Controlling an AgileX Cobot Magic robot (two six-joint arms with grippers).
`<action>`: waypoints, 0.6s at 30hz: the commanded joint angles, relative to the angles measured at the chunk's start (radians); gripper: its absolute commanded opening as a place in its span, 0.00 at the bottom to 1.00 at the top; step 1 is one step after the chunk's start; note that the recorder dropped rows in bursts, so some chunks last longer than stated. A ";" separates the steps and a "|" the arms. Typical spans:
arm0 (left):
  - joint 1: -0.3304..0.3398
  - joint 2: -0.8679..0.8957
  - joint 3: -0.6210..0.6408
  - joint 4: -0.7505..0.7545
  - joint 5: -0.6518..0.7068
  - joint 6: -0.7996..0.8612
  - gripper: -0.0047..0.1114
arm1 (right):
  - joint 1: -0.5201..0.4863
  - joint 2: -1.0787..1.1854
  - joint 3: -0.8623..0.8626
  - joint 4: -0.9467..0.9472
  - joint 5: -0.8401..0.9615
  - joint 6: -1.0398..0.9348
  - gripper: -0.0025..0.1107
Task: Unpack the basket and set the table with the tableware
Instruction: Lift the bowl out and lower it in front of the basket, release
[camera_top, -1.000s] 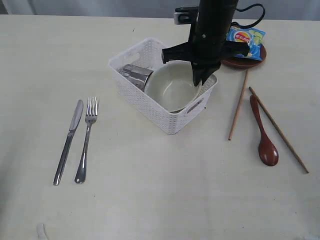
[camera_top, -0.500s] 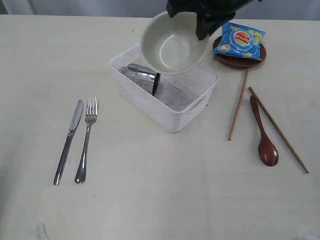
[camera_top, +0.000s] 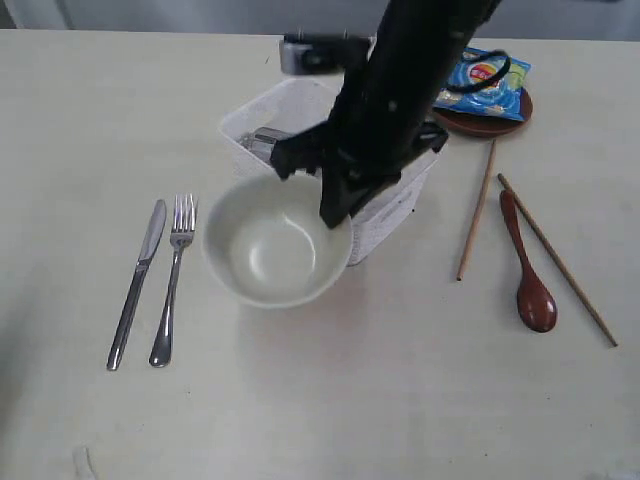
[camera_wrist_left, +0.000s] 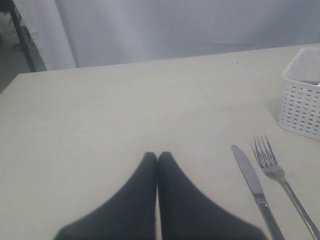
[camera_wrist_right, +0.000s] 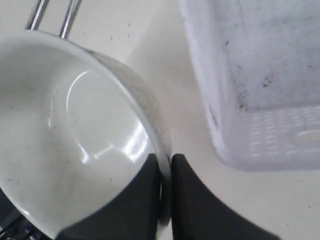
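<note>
My right gripper (camera_top: 335, 215) (camera_wrist_right: 165, 159) is shut on the rim of the off-white bowl (camera_top: 272, 245) (camera_wrist_right: 75, 135), which is in front of the white basket (camera_top: 390, 215) (camera_wrist_right: 250, 85), well above the table (camera_top: 330, 400). The steel cup (camera_top: 262, 140) lies on its side in the basket. Left of the bowl lie the knife (camera_top: 137, 283) (camera_wrist_left: 252, 182) and fork (camera_top: 172, 278) (camera_wrist_left: 277, 177). On the right lie two chopsticks (camera_top: 477, 210), the reddish-brown spoon (camera_top: 530, 275), and the dark plate (camera_top: 480, 122). My left gripper (camera_wrist_left: 158, 156) is shut and empty over bare table.
A blue chip bag (camera_top: 484, 82) rests on the dark plate at the back right. The right arm (camera_top: 400, 90) crosses above the basket and hides part of it. A corner of the basket (camera_wrist_left: 302, 95) shows in the left wrist view.
The right gripper lifted the bowl out of the basket, carried it up and over the front wall, and brought it in front of the basket beside the fork.
</note>
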 joint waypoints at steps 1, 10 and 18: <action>-0.005 -0.002 0.002 -0.006 -0.001 -0.002 0.04 | 0.027 -0.007 0.104 0.009 -0.105 -0.017 0.02; -0.005 -0.002 0.002 -0.006 -0.001 -0.002 0.04 | 0.023 -0.007 0.188 0.020 -0.244 -0.017 0.02; -0.005 -0.002 0.002 -0.006 -0.001 -0.002 0.04 | 0.023 0.006 0.188 -0.272 -0.347 0.194 0.02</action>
